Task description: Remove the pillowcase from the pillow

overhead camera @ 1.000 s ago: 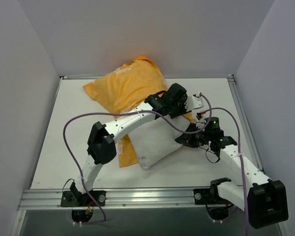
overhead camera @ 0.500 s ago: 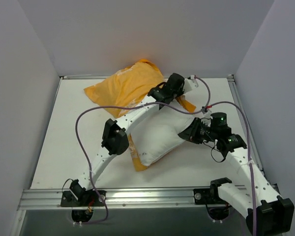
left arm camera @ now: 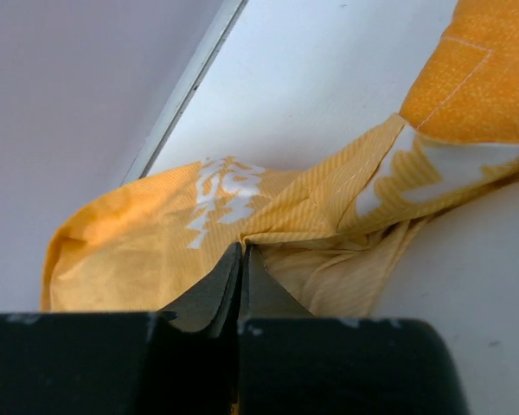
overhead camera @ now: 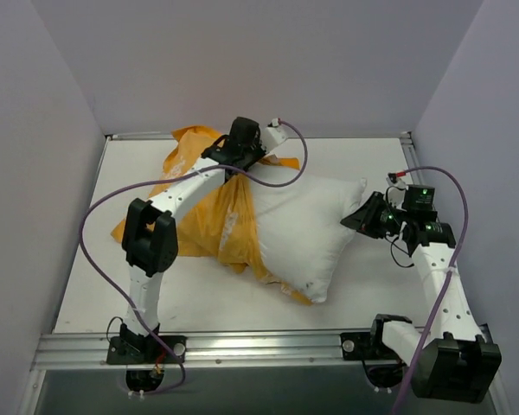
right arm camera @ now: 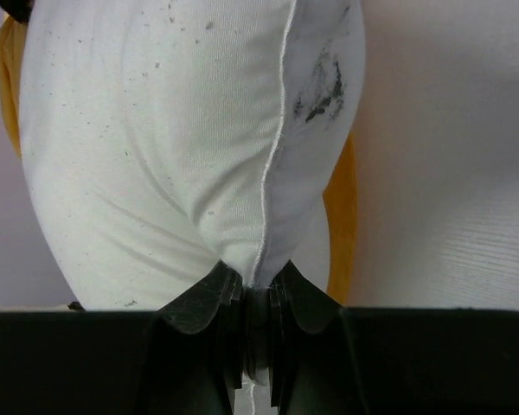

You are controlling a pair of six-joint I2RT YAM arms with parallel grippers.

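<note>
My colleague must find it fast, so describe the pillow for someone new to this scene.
On the white table, look to the middle. The pillow is the plump, plain white cushion there, a corner pinched by the right gripper, unlike the orange-yellow pillowcase bunched over its left end.

No text, label, brand, number or sign can be read anywhere. The pillowcase (left arm camera: 138, 242) carries pale cream printed patches on its orange cloth, but they form no legible letters. The pillow (right arm camera: 156, 130) shows only a dark smudge and small specks, not writing.
</note>
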